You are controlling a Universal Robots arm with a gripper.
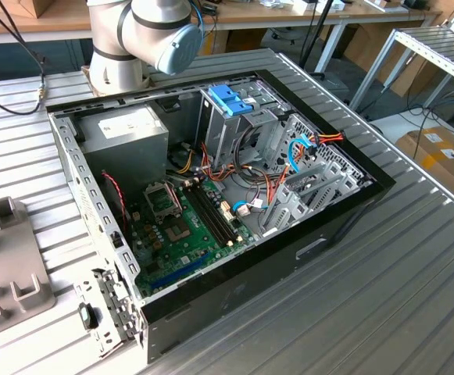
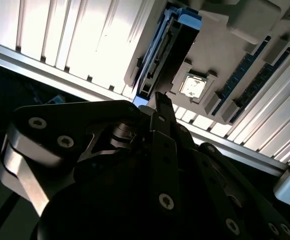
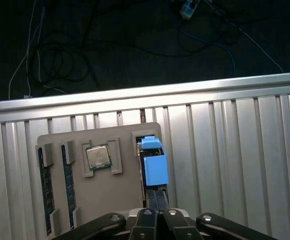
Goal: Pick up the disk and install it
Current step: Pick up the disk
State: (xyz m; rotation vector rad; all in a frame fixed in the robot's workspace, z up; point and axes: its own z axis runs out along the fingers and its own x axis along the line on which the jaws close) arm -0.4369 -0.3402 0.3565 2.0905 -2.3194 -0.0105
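— Ribbed aluminium table (image 1: 414, 297) all across, with the open computer case (image 1: 320, 234) mid-bench in the exterior view. Where's the disk?

— Standing on edge in a slot of the grey tray (image 3: 110, 200), blue rail uppermost. You can see the disk (image 3: 153, 167) in the first wrist view, just beside the processor chip (image 3: 99, 156). Two memory sticks (image 3: 45, 190) lie in slots on the chip's other side.

— And from across the bench?

— The tray sits at nine o'clock of the case in the exterior view, cut off by the picture's edge. The arm (image 1: 156, 31) is cut off too. Its base and one joint stand at twelve o'clock behind the case, and the rest runs out of the picture.

— The claw?

— The gripper (image 3: 157, 192) hangs over one end of the disk, pointing down at it. Its two fingers lie flat together with only a thin seam between them and nothing clamped. I can't tell whether the tips touch the disk. In the second wrist view the dark linkage hides that end.

— Room to move?

— There's bare ribbed table on the disk's side away from the chip. The tray lies near the table's edge rail (image 3: 145, 95), with dark floor and loose cables (image 3: 60, 60) beyond. Inside the case, the cage with the blue top (image 1: 230, 101) stands at twelve o'clock, and wires crowd in at two.
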